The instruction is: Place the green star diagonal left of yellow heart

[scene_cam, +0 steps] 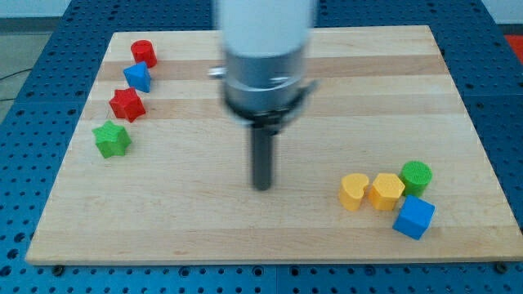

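**Rod stands mid-table, green star far off at the nine o'clock side**

The table [245, 220] is a pale wooden board with visible grain bands, lying on a blue perforated base [33, 49]. The blocks look like matte moulded plastic with rounded edges.

The green star [111, 140] sits near the table's nine o'clock edge, flat and apart from its neighbours. Toward its one o'clock lies a red star [127, 104]; beyond that, a blue block [138, 77] of angular form whose exact shape is hard to make out, and then a red cylinder [144, 52] nearest the eleven o'clock corner. These four form a loose slanted line.

At the table's four o'clock side is a tight cluster. The yellow heart [354, 191] is its nine o'clock member, just beside or touching a yellow block [386, 191] with a faceted, roughly hexagonal outline. A green cylinder [416, 176] stands at that block's two o'clock, and a blue cube [413, 217] at its five o'clock, close against it.

The arm hangs vertically over the table's centre: a white, blurred housing, then a dark ribbed collar, then the straight dark rod. There is no pincer to open or close, and nothing is held. The tip [262, 188] rests near the middle, well apart from every block, with the green star toward its ten o'clock and the yellow heart at its three o'clock.
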Controlling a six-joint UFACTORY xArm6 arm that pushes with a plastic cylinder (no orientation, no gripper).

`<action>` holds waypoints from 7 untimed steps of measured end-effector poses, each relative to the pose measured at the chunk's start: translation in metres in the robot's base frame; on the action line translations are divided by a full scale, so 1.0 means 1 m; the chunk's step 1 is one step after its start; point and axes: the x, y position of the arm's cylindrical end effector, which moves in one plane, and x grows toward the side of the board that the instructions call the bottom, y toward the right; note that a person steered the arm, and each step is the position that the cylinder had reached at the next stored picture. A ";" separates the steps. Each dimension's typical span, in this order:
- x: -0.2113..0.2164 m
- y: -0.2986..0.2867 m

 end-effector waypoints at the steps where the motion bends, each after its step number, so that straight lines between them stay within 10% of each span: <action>1: 0.017 -0.126; 2: -0.017 -0.249; 3: -0.041 -0.245; 7: -0.119 -0.036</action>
